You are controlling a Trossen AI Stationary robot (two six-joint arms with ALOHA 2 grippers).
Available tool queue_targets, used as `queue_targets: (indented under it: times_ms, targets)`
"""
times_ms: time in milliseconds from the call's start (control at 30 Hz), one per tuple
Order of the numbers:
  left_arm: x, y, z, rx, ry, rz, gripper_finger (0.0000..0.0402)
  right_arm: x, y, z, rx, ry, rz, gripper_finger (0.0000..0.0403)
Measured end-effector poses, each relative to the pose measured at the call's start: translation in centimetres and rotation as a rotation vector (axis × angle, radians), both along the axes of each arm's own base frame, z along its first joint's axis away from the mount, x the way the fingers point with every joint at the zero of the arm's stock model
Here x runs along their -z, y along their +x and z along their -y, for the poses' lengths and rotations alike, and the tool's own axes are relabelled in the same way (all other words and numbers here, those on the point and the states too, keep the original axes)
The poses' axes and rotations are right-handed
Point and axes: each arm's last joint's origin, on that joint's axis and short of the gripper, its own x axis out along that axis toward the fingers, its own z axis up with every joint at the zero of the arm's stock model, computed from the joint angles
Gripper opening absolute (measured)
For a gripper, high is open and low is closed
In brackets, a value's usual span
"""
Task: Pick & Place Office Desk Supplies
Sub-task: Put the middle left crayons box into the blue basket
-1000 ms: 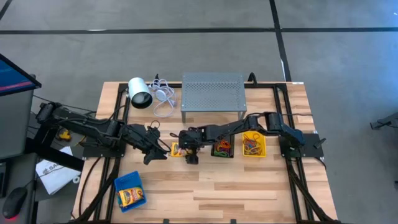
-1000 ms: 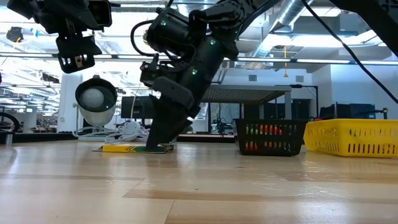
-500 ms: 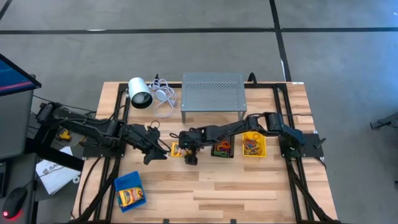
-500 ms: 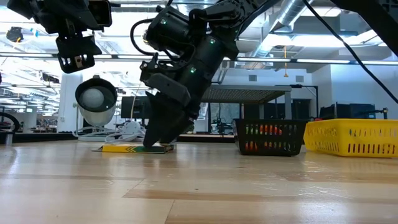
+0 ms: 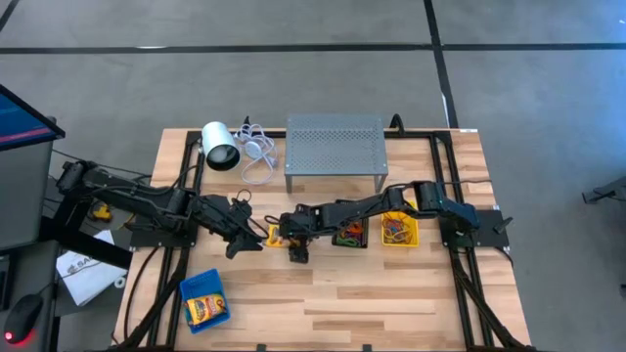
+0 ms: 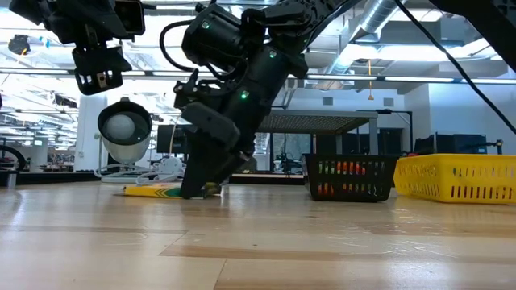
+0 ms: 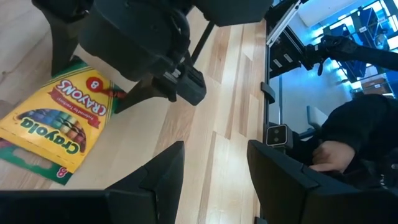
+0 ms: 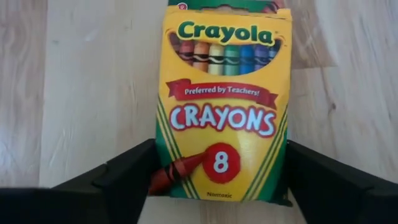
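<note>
Two risks here. Right gripper (image 8: pixel 217 186) straddles the crayon box (image 8: pixel 221 106), which lies flat on the counter (image 5: pixel 391 293) just left of the black bin (image 5: pixel 349 235) — jaws wide, either side of the box's near end, nothing lifted yet. Box is thin and flat, so the pads may ride over it, or one finger (image 8: pixel 124 177) may shove it askew. Left gripper (image 7: pixel 211 180) hovers close by, jaws partly apart and empty — collision risk if either arm swings.

My wooden table (image 5: pixel 391 293) carries a grey stand (image 5: pixel 335 145). Beside it lies a white cylinder (image 5: pixel 220 147); before it a crayon box (image 5: pixel 278 235), black bin (image 5: pixel 349 235), yellow bin (image 5: pixel 399 228); farther, a blue bin (image 5: pixel 204 300).
</note>
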Motion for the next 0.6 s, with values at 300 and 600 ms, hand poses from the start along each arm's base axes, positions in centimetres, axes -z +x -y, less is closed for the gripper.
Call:
queue_targets:
  times_ms: [300,600]
  targets:
    - [-0.01,0.0,0.0,-0.003,-0.005,-0.001,0.0172,0.01,0.05,0.01,0.002,0.002,0.007,0.0206]
    - [-0.01,0.01,0.0,-0.014,-0.021,-0.006,0.0172,-0.07,0.01,-0.04,-0.015,0.014,0.007,0.0104]
